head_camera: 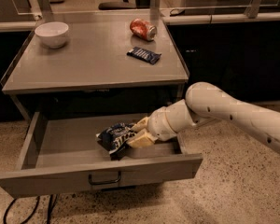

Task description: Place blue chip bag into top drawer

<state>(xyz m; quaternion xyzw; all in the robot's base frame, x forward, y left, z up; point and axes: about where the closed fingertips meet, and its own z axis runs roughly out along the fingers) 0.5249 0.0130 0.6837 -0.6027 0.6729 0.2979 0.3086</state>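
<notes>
The blue chip bag point(115, 136), crumpled dark blue foil with white lettering, is inside the open top drawer point(60, 146), low over its floor near the middle. My gripper point(136, 131) reaches in from the right on a white arm and is shut on the bag's right end. The drawer is pulled out wide, with its dark bar handle point(105, 178) on the front panel. I cannot tell whether the bag rests on the drawer floor.
On the grey table top point(84, 64) above the drawer are a white bowl point(52, 33) at the back left, a red can point(143, 29) lying on its side, and a small flat dark blue wrapper point(143, 55). Cables point(18, 209) lie on the floor at the left.
</notes>
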